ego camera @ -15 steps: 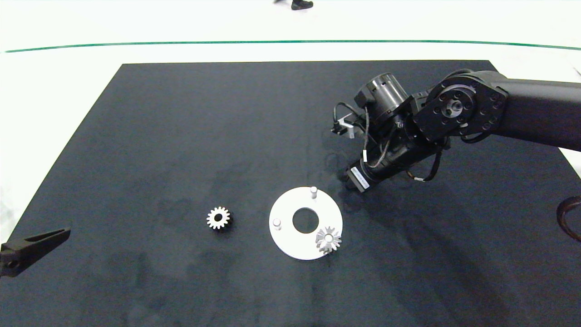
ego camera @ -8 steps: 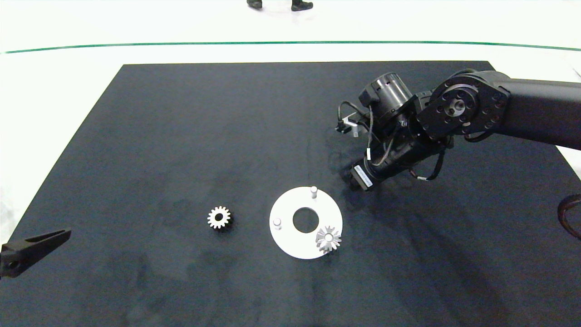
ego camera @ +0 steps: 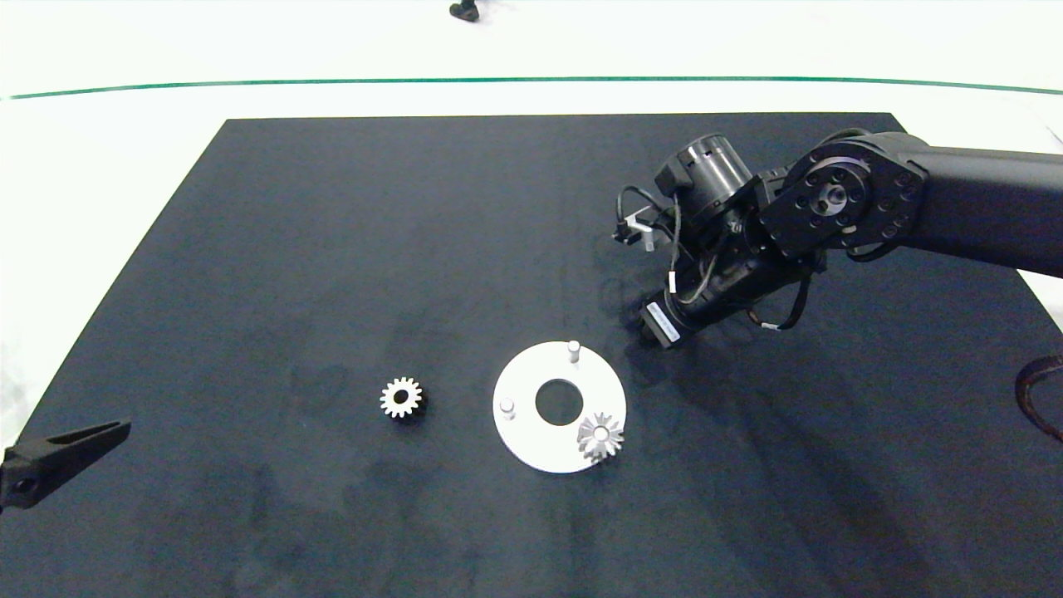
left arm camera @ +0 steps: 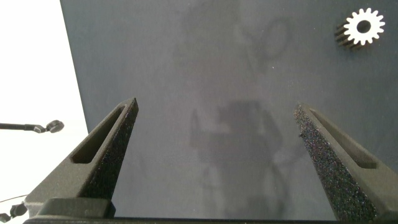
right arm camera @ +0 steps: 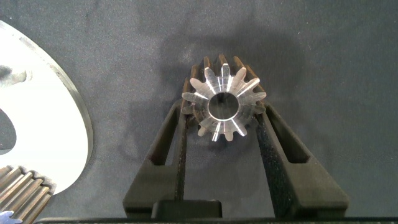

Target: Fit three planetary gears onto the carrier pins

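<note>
**Right arm shifts slightly beside the disc, gear in its pincer**

Since a second ago the right arm's wrist has sunk a little beside the white disc [ego camera: 531, 444], and the shoes at the far edge have changed: one dark shoe [ego camera: 463, 10] shows now. The disc and the gears on the mat lie where they were.

Nearest, at the bench's front left corner, the left pincer [left arm camera: 217, 155] sits parked, its rough dark fingers spread wide over bare mat. One toothed silver gear [ego camera: 401, 398] with a dark bore lies flat on the mat, left of the disc and apart from it. The flat, smooth ring-shaped disc carries a second gear [ego camera: 600, 437] seated on the pin at its near right rim; two short white pins stand bare, one [ego camera: 507, 408] at the left, one [ego camera: 573, 350] at the far rim.

Just beyond the disc, the right pincer [right arm camera: 222, 118] pinches the third gear [right arm camera: 222, 102] between its fingers, on the mat, beside the disc's edge.

The bench [ego camera: 332, 208] is covered by a dark, faintly mottled mat; beyond it a pale floor with a green line [ego camera: 249, 82]
</note>
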